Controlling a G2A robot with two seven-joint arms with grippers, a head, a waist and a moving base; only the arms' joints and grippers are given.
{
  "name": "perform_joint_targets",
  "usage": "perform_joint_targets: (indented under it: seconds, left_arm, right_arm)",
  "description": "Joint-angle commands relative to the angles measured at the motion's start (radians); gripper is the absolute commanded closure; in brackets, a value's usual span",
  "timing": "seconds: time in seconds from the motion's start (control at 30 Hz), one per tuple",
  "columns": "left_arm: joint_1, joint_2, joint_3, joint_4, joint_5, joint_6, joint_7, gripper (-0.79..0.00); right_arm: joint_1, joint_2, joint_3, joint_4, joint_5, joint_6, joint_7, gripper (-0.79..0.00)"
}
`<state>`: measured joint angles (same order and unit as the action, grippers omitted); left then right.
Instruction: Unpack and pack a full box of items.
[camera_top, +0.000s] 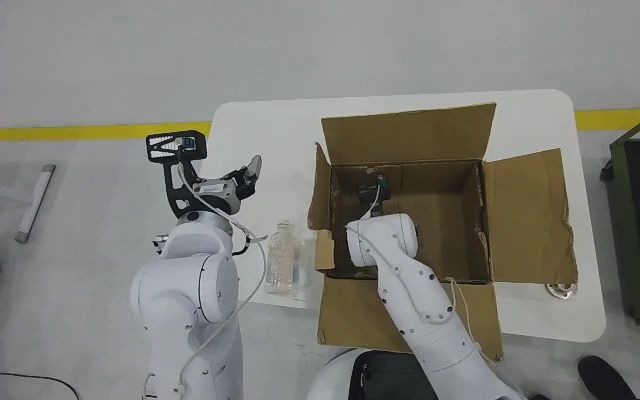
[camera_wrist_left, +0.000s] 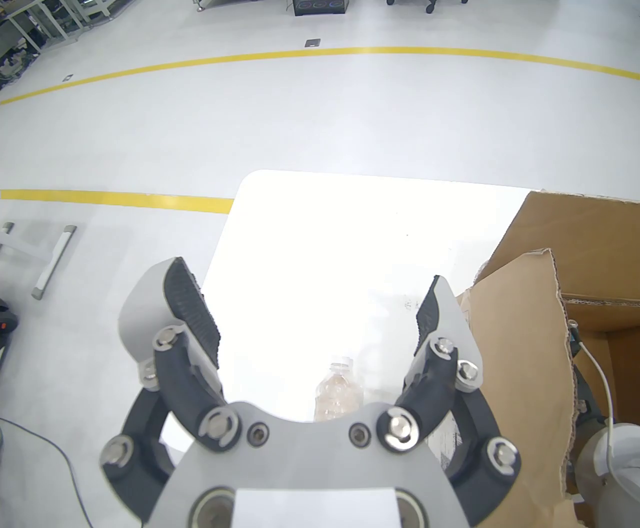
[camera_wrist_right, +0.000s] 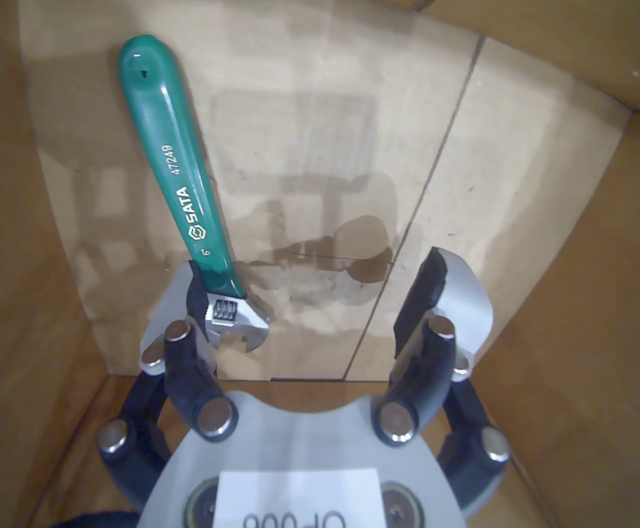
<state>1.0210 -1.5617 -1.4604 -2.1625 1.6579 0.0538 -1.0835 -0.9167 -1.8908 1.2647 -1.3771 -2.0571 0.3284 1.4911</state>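
An open cardboard box (camera_top: 520, 215) stands on the white table (camera_top: 270, 130). My right gripper (camera_wrist_right: 312, 292) is down inside the box, open, just above its stained floor (camera_wrist_right: 370, 210). A green-handled adjustable wrench (camera_wrist_right: 175, 170) lies on that floor, its metal head beside one fingertip (camera_wrist_right: 197, 300); nothing is between the fingers. A clear plastic bottle (camera_top: 282, 258) stands on the table left of the box, also seen as the bottle (camera_wrist_left: 337, 387) in the left wrist view. My left gripper (camera_top: 250, 172) hangs open above the table's left part, holding nothing.
The box flaps (camera_top: 525, 215) spread outward on all sides, one torn flap (camera_wrist_left: 520, 350) close to the left gripper. A white cable (camera_top: 372, 205) runs along the right arm into the box. The table's left edge (camera_wrist_left: 220, 250) drops to the floor.
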Motion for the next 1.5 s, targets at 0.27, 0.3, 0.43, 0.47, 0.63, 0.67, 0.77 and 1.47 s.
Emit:
perform_joint_targets:
  seconds: [0.27,0.3,0.43,0.47,0.63,0.67,0.77,1.47]
  left_arm:
    - [0.000,0.000,0.000,0.000,0.000,0.000,0.000,-0.785]
    - [0.000,0.000,0.000,0.000,0.000,0.000,0.000,-0.785]
    - [0.000,0.000,0.000,0.000,0.000,0.000,0.000,-0.785]
    - [0.000,0.000,0.000,0.000,0.000,0.000,0.000,-0.785]
    - [0.000,0.000,0.000,0.000,0.000,0.000,0.000,-0.785]
    - [0.000,0.000,0.000,0.000,0.000,0.000,0.000,-0.785]
    - [0.000,0.000,0.000,0.000,0.000,0.000,0.000,-0.785]
    - [0.000,0.000,0.000,0.000,0.000,0.000,0.000,-0.785]
  right_arm:
    - [-0.041,0.003,-0.008,-0.128,-0.041,-0.068,0.045,-0.785]
    - [-0.040,0.005,-0.018,-0.142,-0.040,-0.087,0.045,-0.785]
    - [-0.046,0.013,-0.069,-0.168,-0.073,-0.216,-0.034,-0.785]
    - [-0.049,0.015,-0.081,-0.166,-0.093,-0.257,-0.054,-0.785]
    - [-0.068,0.022,-0.097,-0.180,-0.080,-0.382,-0.112,-0.785]
    - [-0.070,0.022,-0.094,-0.183,-0.074,-0.387,-0.113,-0.785]
    - [-0.075,0.022,-0.072,-0.187,-0.029,-0.378,-0.110,-0.785]
    - [-0.044,0.039,0.023,-0.131,0.052,-0.485,-0.159,-0.536]
